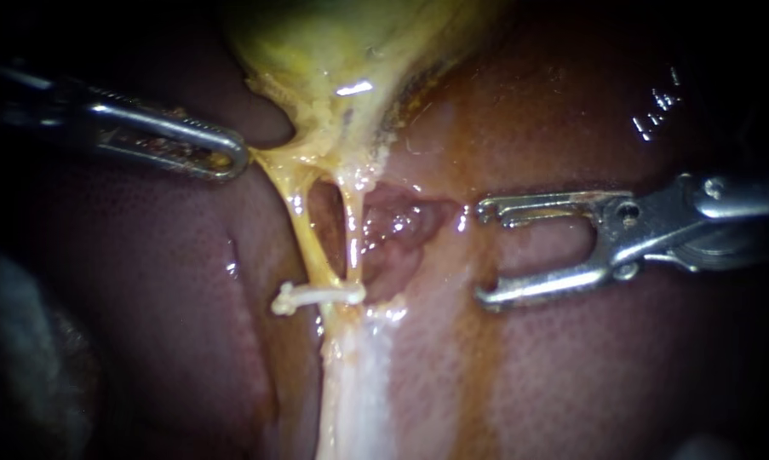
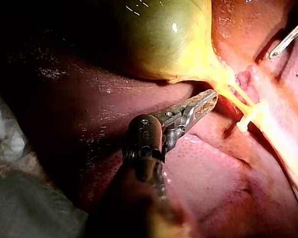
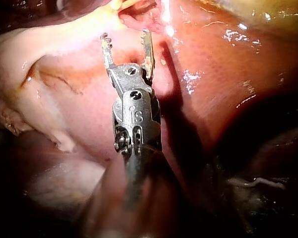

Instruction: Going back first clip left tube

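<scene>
The yellow-green gallbladder [image 1: 341, 51] narrows into two thin tubes, the left tube [image 1: 303, 230] and the right tube [image 1: 352, 230]. A white clip [image 1: 316, 296] lies across the lower end of the left tube, and its right end reaches the right tube. My left instrument [image 1: 231, 158] has its jaws shut on yellow tissue at the gallbladder's neck, holding it to the left; the left wrist view shows the same grip [image 2: 211, 98] and the clip [image 2: 248, 118]. My right instrument [image 1: 482, 251] stands to the right of the tubes, well apart from them. Its jaws [image 3: 126, 42] are open and empty.
Dark red liver [image 1: 614, 366] surrounds the tubes on both sides. A raw pink patch [image 1: 401, 230] lies just right of the right tube. A pale band of tissue [image 1: 354, 383] runs down from the clip. Cloth [image 2: 10, 148] shows beside my left instrument's shaft.
</scene>
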`<state>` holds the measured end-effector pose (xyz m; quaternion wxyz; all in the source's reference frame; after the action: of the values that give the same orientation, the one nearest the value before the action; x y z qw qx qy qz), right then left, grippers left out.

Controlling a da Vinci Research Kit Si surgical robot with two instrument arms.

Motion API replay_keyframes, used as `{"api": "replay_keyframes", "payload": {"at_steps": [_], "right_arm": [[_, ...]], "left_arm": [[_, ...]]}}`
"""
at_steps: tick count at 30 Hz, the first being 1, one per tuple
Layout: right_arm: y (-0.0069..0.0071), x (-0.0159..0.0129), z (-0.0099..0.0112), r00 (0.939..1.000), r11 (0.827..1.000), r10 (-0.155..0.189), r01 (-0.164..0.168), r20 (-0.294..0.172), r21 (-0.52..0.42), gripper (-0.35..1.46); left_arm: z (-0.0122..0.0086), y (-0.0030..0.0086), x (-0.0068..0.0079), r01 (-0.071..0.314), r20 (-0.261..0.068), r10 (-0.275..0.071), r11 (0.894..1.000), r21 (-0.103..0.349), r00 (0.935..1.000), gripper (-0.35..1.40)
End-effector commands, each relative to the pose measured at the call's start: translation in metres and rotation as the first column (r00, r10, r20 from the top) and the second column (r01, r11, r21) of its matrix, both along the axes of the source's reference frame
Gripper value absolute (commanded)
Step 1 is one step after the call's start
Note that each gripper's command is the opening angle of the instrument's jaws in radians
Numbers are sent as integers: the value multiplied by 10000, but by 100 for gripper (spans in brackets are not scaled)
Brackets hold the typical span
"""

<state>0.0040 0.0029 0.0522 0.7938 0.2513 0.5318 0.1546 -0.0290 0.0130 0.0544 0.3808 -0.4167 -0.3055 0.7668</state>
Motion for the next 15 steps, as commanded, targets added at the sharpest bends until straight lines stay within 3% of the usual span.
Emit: {"api": "replay_keyframes", "payload": {"at_steps": [1,8,15], "right_arm": [[0,0,-1,10000,10000,6,-6,2,-2,50],[-1,-2,-1,10000,10000,-2,2,-2,-2,50],[-1,-4,-2,10000,10000,-9,9,-6,-2,50]], "left_arm": [[4,-1,-3,-16,1,16,10000,-3,10000,-35],[34,-12,-24,-228,124,228,9997,-11,9997,-35],[42,-17,-32,-309,168,309,9995,-18,9994,-35]]}}
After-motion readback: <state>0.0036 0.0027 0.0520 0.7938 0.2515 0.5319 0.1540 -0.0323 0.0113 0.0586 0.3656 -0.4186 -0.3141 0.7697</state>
